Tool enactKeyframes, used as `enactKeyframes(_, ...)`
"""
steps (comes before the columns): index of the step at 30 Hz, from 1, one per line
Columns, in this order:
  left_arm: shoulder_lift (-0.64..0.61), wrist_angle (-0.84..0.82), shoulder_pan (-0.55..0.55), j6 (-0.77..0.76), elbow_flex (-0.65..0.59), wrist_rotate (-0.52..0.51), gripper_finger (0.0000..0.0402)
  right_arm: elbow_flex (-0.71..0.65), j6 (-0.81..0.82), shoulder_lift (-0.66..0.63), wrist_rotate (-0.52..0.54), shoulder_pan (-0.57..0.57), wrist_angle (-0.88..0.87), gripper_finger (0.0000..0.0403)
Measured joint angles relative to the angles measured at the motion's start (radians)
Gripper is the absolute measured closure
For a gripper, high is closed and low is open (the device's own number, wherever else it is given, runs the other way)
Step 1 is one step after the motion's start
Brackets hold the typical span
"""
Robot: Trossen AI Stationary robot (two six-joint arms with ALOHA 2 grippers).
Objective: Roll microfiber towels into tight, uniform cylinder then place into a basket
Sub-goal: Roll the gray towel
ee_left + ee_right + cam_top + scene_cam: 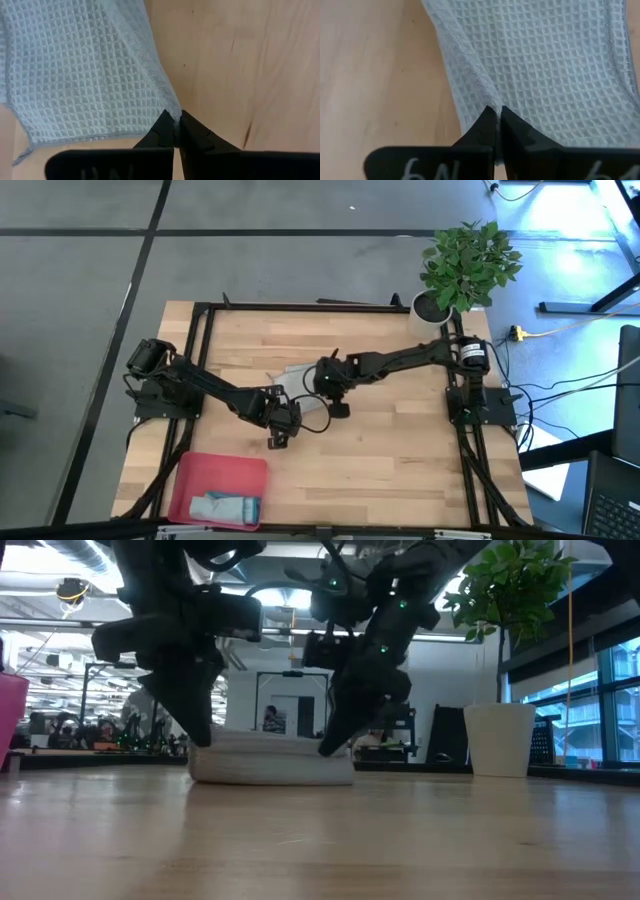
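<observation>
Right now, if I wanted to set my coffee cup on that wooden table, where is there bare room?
Bare wood lies along the near edge right of the pink-red plastic tray, and the far left corner. The middle is crowded: the left gripper and right gripper each pinch an edge of the light grey waffle-weave towel. The white plant pot fills the far right corner.

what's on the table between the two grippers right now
The light grey towel spans the gap in the low view, with the left gripper and the right gripper each shut on one of its edges.
</observation>
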Motion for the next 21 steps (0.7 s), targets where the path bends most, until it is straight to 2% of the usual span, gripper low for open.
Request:
enactKeyframes(6,0.000,-0.002,-0.001,-0.003,0.000,0.009,0.0401,0.000,-0.023,0.014,-0.071,-0.031,0.038,0.0390)
enactKeyframes(21,-0.001,-0.007,0.024,-0.034,0.000,0.020,0.0401,-0.005,-0.026,0.105,-0.070,-0.049,0.117,0.0390)
